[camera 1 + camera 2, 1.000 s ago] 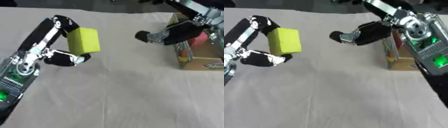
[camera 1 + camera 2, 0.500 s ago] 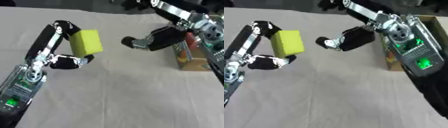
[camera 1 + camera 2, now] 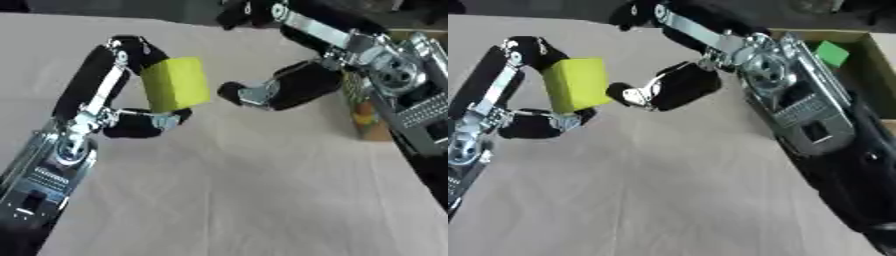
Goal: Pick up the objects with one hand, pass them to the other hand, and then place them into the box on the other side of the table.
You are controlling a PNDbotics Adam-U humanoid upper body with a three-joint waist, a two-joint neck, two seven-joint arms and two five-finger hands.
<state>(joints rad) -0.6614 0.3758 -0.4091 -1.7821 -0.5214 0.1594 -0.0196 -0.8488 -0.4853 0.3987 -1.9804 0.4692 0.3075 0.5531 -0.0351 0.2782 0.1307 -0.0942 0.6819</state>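
A yellow-green block (image 3: 175,84) is held above the table in my left hand (image 3: 131,120), fingers over its top and thumb under it. My right hand (image 3: 280,90) has come in from the right and its fingertips (image 3: 232,93) sit just beside the block's right face, a small gap between them. The right hand's fingers are spread wide, holding nothing. The cardboard box (image 3: 859,42) stands at the table's right side with a green object (image 3: 830,52) inside it.
A light cloth covers the table (image 3: 245,200). My right forearm (image 3: 798,105) with its silver casing hides much of the box. The box's printed side (image 3: 366,112) shows past the arm. A dark background lies beyond the far edge.
My right hand has travelled left from the box to right next to the block. My left hand has kept the block and moved it slightly toward the centre. The view has stayed the same.
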